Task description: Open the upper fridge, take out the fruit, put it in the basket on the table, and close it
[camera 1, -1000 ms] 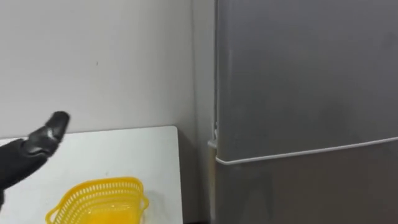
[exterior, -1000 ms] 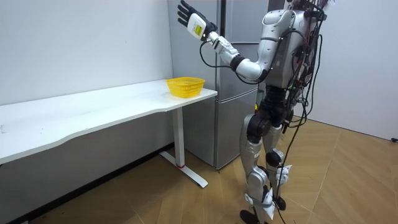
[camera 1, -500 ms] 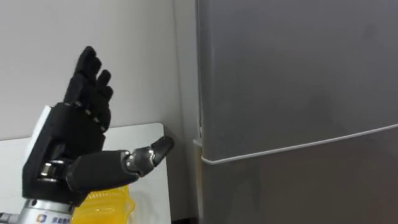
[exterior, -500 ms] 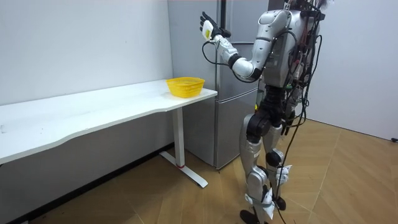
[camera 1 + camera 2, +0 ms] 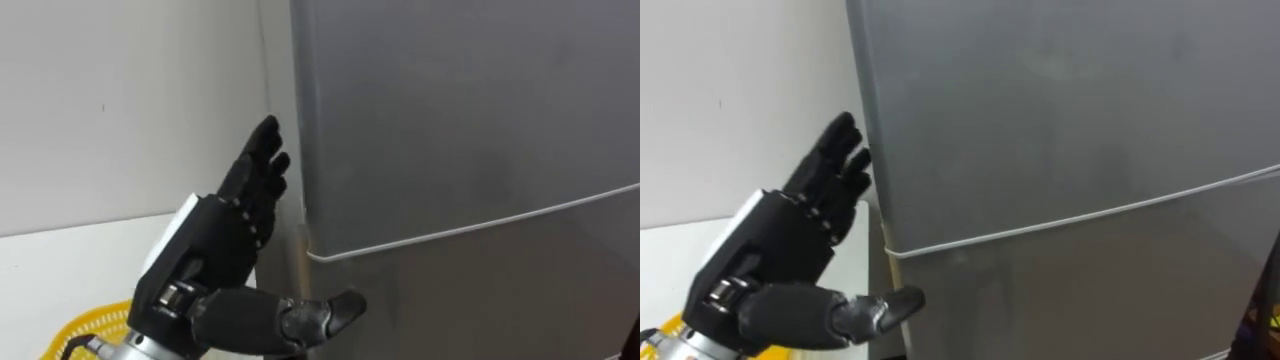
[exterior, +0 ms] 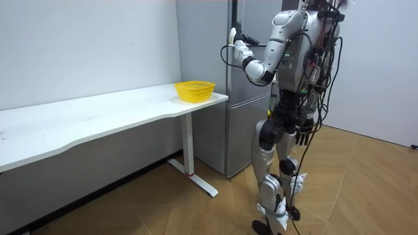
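I see one fridge (image 5: 470,120), both doors closed. My left hand (image 5: 215,270), released and flat, is at its left edge. One yellow basket (image 5: 88,322) lies left of it. My right hand is open.

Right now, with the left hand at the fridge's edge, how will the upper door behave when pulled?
The upper door is a flat grey panel, probably rigid, swinging as one piece. Its face looks smooth, no handle showing, so the open left hand may slip unless it hooks the edge. The pale seam below may be a seal, resisting at first.
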